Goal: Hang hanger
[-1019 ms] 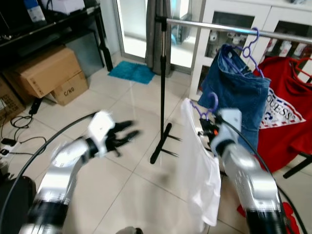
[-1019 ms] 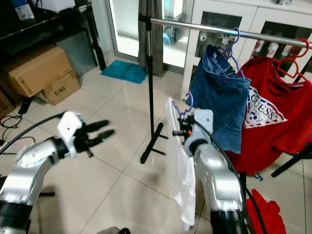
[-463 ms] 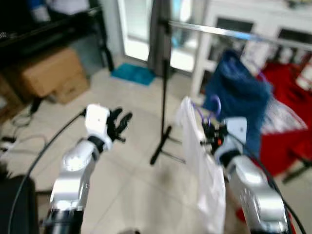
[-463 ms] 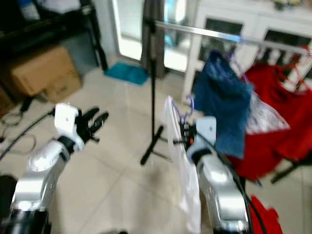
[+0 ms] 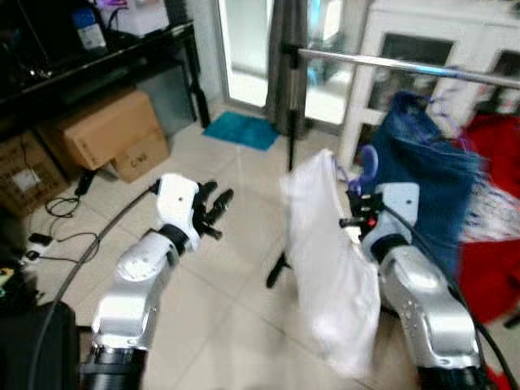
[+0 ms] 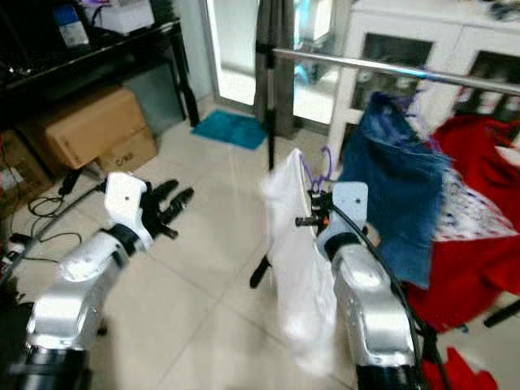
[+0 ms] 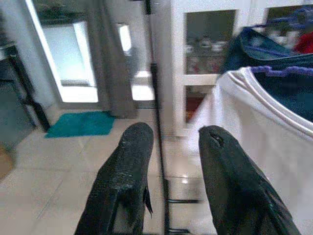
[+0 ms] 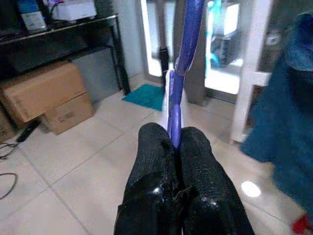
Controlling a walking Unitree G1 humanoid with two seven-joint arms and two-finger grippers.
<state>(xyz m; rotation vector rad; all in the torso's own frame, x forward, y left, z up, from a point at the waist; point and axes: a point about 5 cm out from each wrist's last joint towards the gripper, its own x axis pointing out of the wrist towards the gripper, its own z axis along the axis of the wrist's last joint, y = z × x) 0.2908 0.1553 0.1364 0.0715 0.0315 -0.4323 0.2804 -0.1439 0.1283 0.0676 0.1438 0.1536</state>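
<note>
A purple hanger [image 8: 182, 58] carries a white shirt [image 5: 329, 260]. My right gripper [image 8: 175, 139] is shut on the hanger's neck, just below its hook [image 5: 367, 162], holding it up below the silver rail [image 5: 406, 65]. The shirt hangs in front of my right arm and swings, blurred. My left gripper [image 7: 168, 134] is open and empty, held out over the floor to the left of the shirt, with its fingers [image 5: 215, 203] spread. A blue denim garment [image 5: 431, 187] hangs on the rail on another purple hanger, and a red garment [image 6: 479, 211] hangs beyond it.
The rack's black upright pole [image 5: 291, 122] and its foot [image 5: 276, 272] stand just behind the shirt. A white cabinet [image 5: 406, 32] is behind the rail. Cardboard boxes [image 5: 101, 130] and a black shelf [image 5: 97, 65] stand at the left. A teal mat [image 5: 241, 130] lies by the glass door.
The camera has shifted. The shirt on its hanger has swung up and to the left in my right gripper. My left gripper has stayed open, held out at the left.
</note>
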